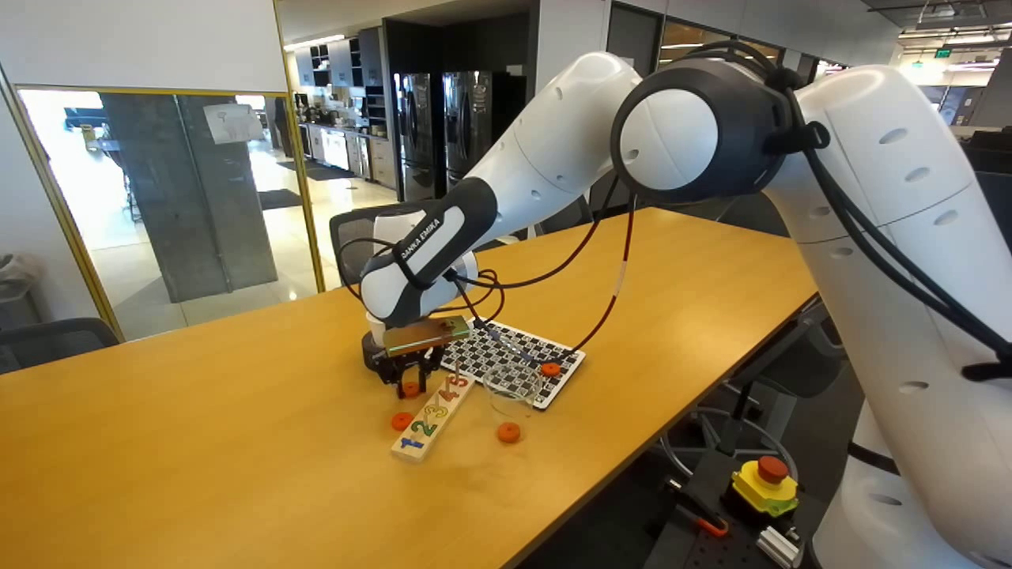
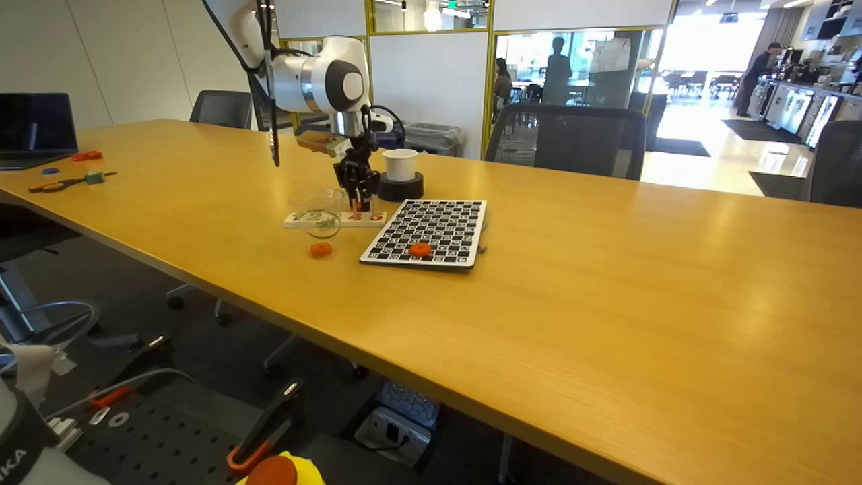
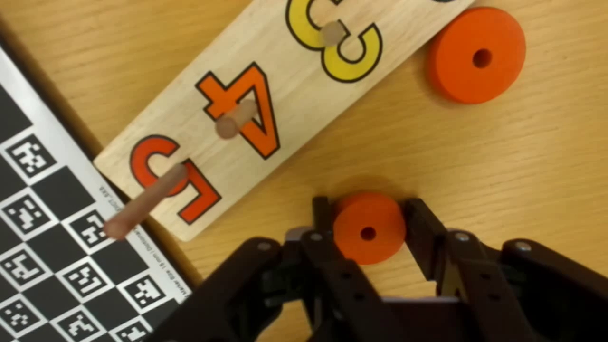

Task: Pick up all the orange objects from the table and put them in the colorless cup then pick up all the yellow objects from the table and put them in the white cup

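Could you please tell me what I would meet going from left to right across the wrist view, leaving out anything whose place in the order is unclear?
Black-and-white checkered board, painted red 5, painted orange 4, orange disc between the two sides of the gripper, second orange disc at the upper right.

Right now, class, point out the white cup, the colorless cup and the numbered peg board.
White cup point(image 2: 401, 168): in an exterior view, outer wall.
Colorless cup point(image 2: 317, 208): in an exterior view, transparent wall.
Numbered peg board point(image 3: 299, 90): in the wrist view, bare wood between 3 and 4.
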